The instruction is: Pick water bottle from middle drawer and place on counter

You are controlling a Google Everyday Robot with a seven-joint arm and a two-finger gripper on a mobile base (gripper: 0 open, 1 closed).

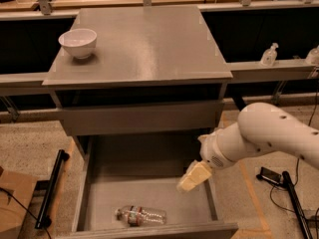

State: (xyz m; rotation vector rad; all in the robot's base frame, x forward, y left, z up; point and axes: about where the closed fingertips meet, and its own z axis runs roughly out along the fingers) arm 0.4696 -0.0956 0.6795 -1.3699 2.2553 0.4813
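Note:
The water bottle (140, 215) lies on its side on the floor of the open middle drawer (149, 193), near the front wall, left of centre. My gripper (193, 177) hangs over the drawer's right side, above and to the right of the bottle, not touching it. The white arm (269, 136) reaches in from the right. The counter (149, 44) is the flat grey cabinet top above the drawers.
A white bowl (78, 43) stands on the counter's left side. A closed drawer front (139, 117) sits above the open drawer. A pump-top dispenser bottle (269, 55) stands on the right ledge. A black bar (52, 188) and cardboard (15, 198) lie on the floor at left; cables lie at right.

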